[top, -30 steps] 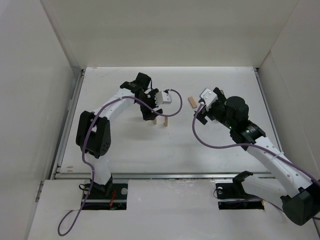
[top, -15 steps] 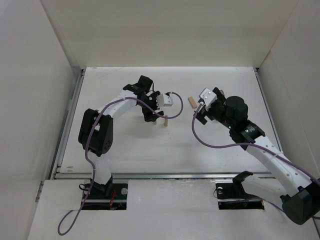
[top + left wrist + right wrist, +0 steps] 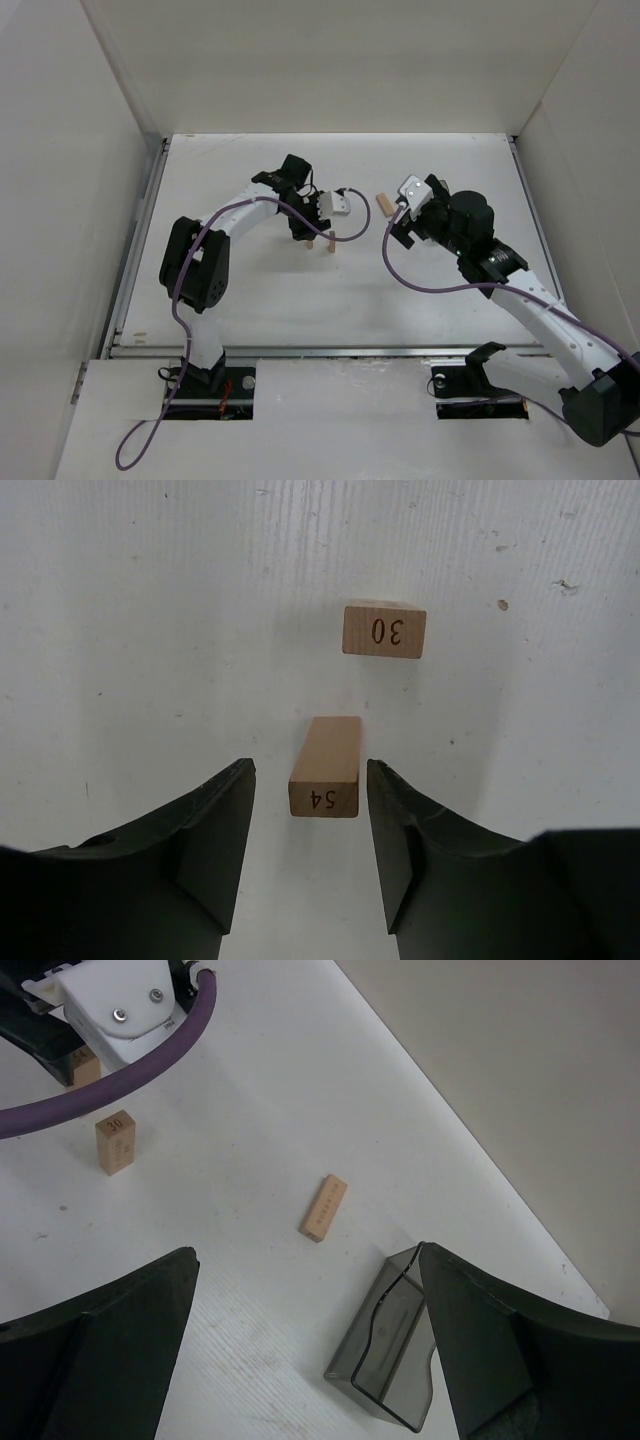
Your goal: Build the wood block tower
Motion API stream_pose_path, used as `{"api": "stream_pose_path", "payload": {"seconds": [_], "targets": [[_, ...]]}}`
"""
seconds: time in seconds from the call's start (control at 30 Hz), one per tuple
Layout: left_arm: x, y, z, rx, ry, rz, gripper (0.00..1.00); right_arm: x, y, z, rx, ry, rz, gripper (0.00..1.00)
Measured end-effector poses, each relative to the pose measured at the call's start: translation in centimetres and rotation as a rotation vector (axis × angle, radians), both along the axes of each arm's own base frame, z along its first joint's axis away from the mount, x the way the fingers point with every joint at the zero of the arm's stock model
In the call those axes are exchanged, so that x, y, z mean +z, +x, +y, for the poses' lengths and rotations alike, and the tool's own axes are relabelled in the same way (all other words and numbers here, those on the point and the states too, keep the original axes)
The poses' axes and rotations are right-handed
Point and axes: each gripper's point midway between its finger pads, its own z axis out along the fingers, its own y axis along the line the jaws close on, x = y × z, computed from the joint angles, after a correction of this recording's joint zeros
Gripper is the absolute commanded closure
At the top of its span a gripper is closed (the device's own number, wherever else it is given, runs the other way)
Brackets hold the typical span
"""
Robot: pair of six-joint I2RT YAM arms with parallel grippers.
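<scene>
Two short tan upright blocks stand side by side on the white table. In the left wrist view, the block marked 54 (image 3: 325,767) stands between my open left gripper's (image 3: 310,772) fingertips without touching them. The block marked 30 (image 3: 384,629) stands just beyond it. From above, both uprights (image 3: 310,241) (image 3: 331,243) show beside the left gripper (image 3: 303,232). The flat plank (image 3: 383,203) lies loose to their right, and it also shows in the right wrist view (image 3: 323,1207). My right gripper (image 3: 308,1260) is open and empty, hovering above the plank.
A translucent dark grey container (image 3: 390,1345) lies on its side by the right gripper's finger (image 3: 480,1340). The left arm's purple cable (image 3: 120,1080) and white camera housing (image 3: 334,203) hang near the uprights. White walls (image 3: 110,200) enclose the table.
The left wrist has shifted slightly to the right and settled over the nearer upright. The blocks, the plank and the right arm have hardly moved.
</scene>
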Motion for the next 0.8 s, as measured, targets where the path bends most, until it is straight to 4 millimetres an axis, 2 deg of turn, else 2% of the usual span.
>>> {"api": "stream_pose_path", "payload": {"seconds": [0.33, 0.47, 0.63, 0.8], "targets": [[-0.22, -0.4, 0.38, -0.021, 0.021, 0.006, 0.51, -0.01, 0.0, 0.0, 0.0, 0.0, 0.0, 0.03], [-0.26, -0.49, 0.44, -0.024, 0.024, 0.009, 0.56, -0.02, -0.01, 0.0, 0.0, 0.0, 0.001, 0.03], [-0.32, -0.49, 0.44, -0.027, 0.025, 0.009, 0.69, 0.0, -0.01, -0.01, 0.0, 0.0, 0.0, 0.03], [-0.5, -0.57, 0.34, -0.03, 0.021, 0.016, 0.77, -0.01, -0.02, -0.02, -0.001, -0.001, 0.001, 0.03]]}}
